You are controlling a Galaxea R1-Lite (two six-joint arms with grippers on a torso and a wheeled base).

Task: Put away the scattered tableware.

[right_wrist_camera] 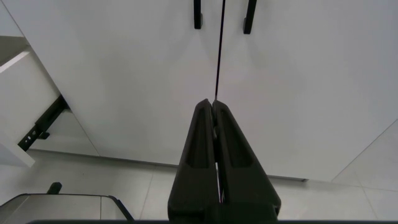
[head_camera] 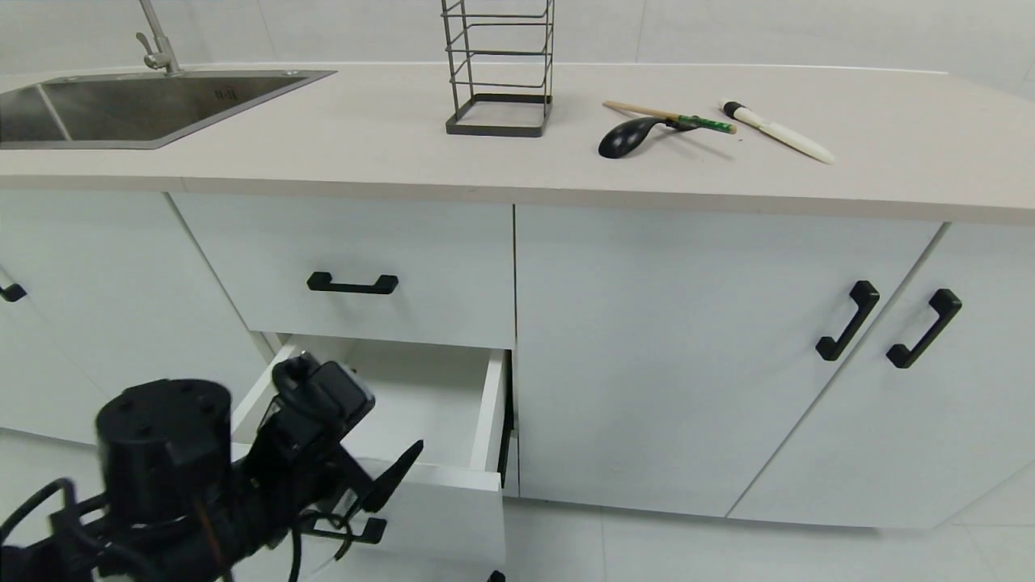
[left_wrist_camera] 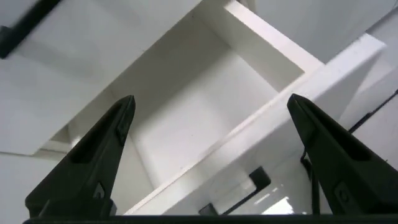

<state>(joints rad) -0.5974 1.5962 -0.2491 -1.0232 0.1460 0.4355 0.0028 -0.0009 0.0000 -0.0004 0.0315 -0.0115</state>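
Head view: left jaws apart at open drawer (head_camera: 487, 404), right jaws together; spoon (head_camera: 623, 139), chopsticks (head_camera: 671, 115) near rack (head_camera: 495, 128).

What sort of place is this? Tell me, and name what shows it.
Most likely a kitchen: a steel sink with a tap set in a counter, cupboards and an open drawer beneath, and a spoon and chopsticks lying on top.
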